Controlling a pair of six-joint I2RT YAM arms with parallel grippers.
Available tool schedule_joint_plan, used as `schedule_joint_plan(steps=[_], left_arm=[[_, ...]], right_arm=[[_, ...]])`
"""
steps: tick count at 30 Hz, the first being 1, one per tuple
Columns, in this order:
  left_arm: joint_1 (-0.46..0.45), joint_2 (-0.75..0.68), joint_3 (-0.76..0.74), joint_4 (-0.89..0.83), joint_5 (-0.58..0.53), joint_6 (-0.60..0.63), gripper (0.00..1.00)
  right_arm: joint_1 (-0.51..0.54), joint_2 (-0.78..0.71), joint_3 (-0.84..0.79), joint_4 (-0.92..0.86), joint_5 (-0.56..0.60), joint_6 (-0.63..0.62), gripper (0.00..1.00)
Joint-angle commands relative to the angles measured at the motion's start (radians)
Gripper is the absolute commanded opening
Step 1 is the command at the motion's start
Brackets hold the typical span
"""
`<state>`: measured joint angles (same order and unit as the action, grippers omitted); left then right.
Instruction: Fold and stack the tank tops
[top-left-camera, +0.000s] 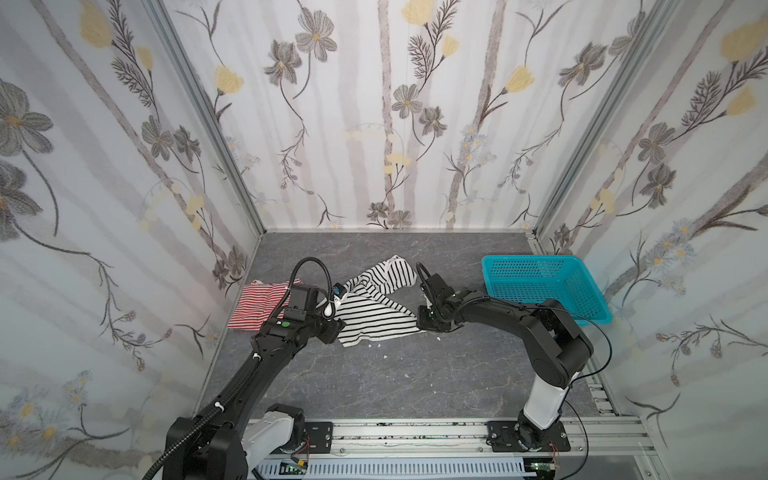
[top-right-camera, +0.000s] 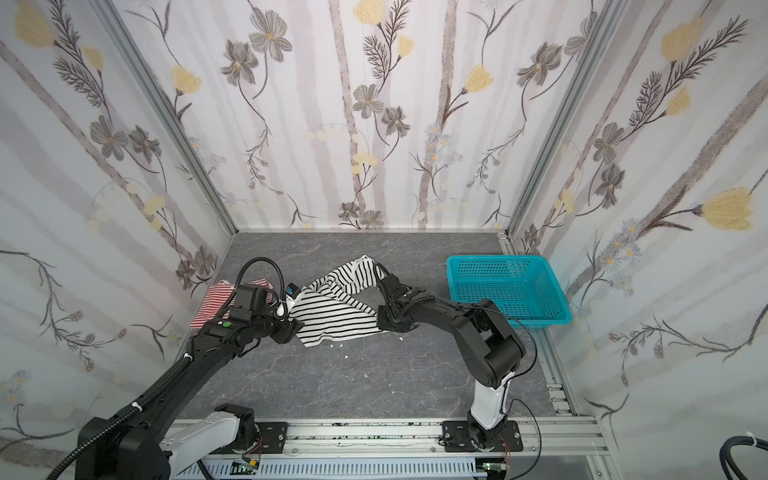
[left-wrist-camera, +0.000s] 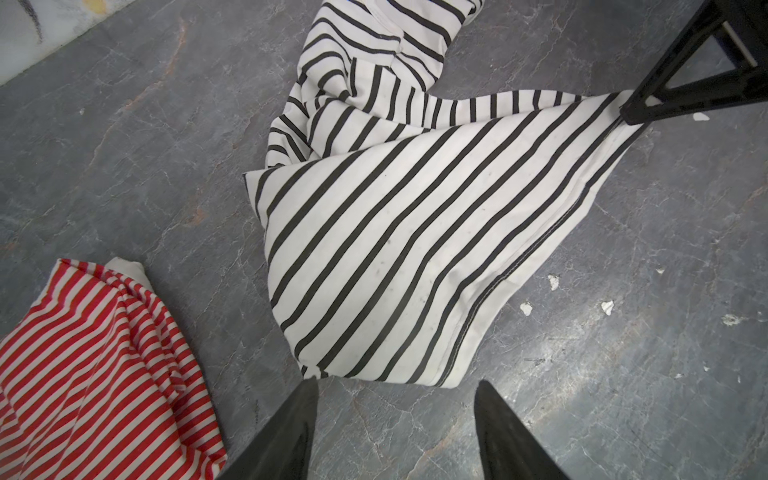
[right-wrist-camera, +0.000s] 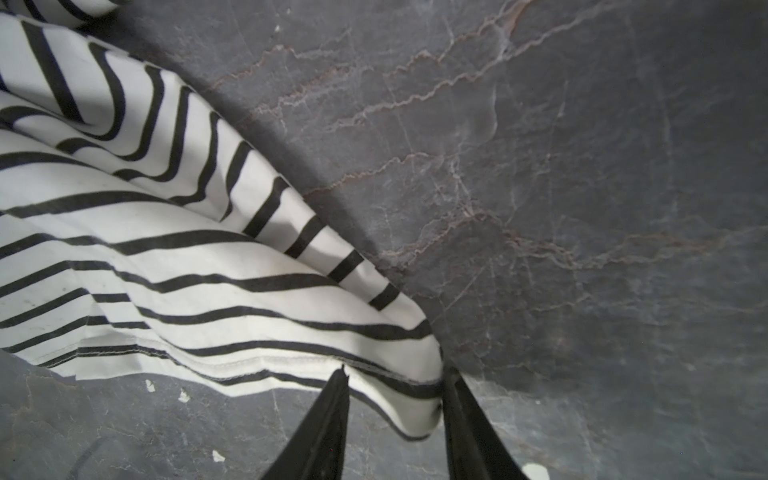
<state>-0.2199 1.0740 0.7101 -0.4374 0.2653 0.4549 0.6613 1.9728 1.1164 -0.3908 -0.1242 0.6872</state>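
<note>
The soft black-and-white tank top (top-left-camera: 374, 320) lies rumpled in the middle of the grey, stone-look worktop (top-left-camera: 374, 382). The smaller red-and-white tank top (top-left-camera: 257, 307) sits bunched on its left. A blue plastic basket (top-left-camera: 540, 258) full of holes stands far right. The right gripper (right-wrist-camera: 395, 370) is around the big top's corner; I cannot tell if it pinches. The left gripper (left-wrist-camera: 395, 382) is spread wide, holding nothing.

A black-and-white striped tank top (top-left-camera: 374, 320) and a thinly red-and-white striped tank top (top-left-camera: 257, 307) are seen. The mesh basket (top-left-camera: 523, 258) is coloured turquoise. The tabletop (top-left-camera: 374, 386) is veined dark grey, and the walls (top-left-camera: 374, 124) are patterned with grey and yellow flowers.
</note>
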Motion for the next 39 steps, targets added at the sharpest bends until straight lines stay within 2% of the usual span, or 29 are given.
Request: schedule_joint_plan(steps=[1,9,16,19,23,25,28,34,39], left_arm=[[0.015,0.000,-0.001,0.031,0.023,0.000,0.62],[0.020,0.004,-0.009,0.035,0.027,-0.004,0.62],[0.021,0.013,-0.006,0.046,0.044,-0.016,0.62],[0.021,0.014,-0.008,0.050,0.040,-0.019,0.62],[0.024,0.008,-0.015,0.051,0.028,-0.019,0.62],[0.025,0.006,-0.020,0.051,0.025,-0.017,0.62],[0.027,0.004,-0.024,0.052,0.029,-0.018,0.62],[0.028,0.004,-0.021,0.054,0.040,-0.022,0.62],[0.028,0.004,-0.018,0.055,0.043,-0.027,0.62]], right_arm=[[-0.005,0.003,0.007,0.031,0.005,-0.009,0.37],[-0.027,-0.032,-0.061,0.051,0.007,-0.010,0.37],[-0.052,-0.035,-0.130,0.162,-0.100,0.001,0.36],[-0.062,-0.024,-0.148,0.208,-0.139,0.009,0.33],[-0.063,-0.017,-0.164,0.216,-0.148,0.003,0.23],[-0.067,-0.026,-0.181,0.222,-0.154,-0.001,0.21],[-0.084,-0.048,-0.220,0.244,-0.174,-0.003,0.22],[-0.133,-0.081,-0.327,0.384,-0.286,0.024,0.27],[-0.147,-0.063,-0.355,0.451,-0.336,0.036,0.27]])
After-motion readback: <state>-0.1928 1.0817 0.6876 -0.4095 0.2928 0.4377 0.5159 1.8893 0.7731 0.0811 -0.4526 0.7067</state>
